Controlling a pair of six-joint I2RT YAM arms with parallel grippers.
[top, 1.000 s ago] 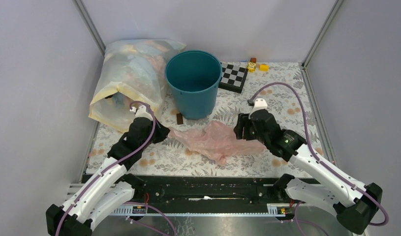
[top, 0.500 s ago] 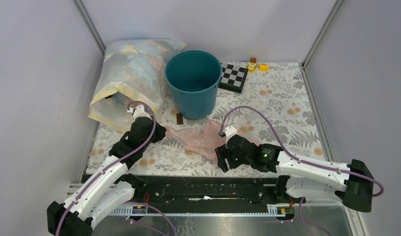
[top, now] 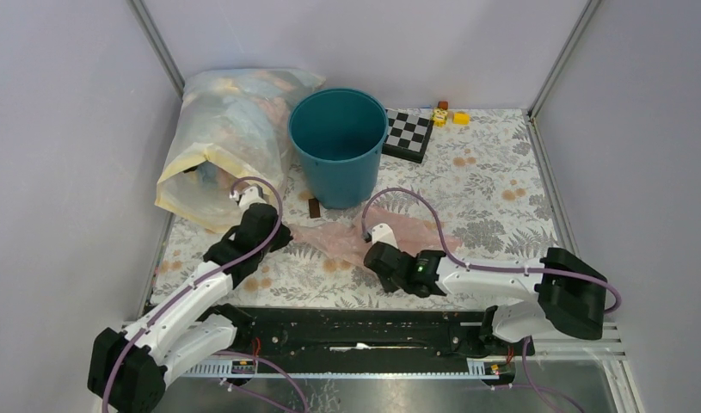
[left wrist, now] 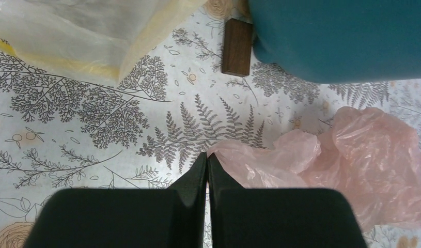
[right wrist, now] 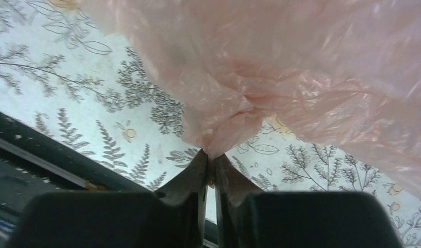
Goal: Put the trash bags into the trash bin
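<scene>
Right hand [right wrist: 210, 157]: fingers closed tight on a gathered pinch of the pink trash bag [right wrist: 301, 77]; the film spreads away beyond the tips.

Left hand [left wrist: 207, 157]: fingers pressed together, with the bag's near corner touching the tips. We cannot tell whether any film is caught.

The bag lies crumpled on the floral tabletop [top: 493, 181] between the two hands, just in front of the teal trash bin [top: 338, 146] and outside it. We note a small brown block [left wrist: 237, 47] at the bin's foot. A big clear sack [top: 218, 146] leans left of the bin.
</scene>
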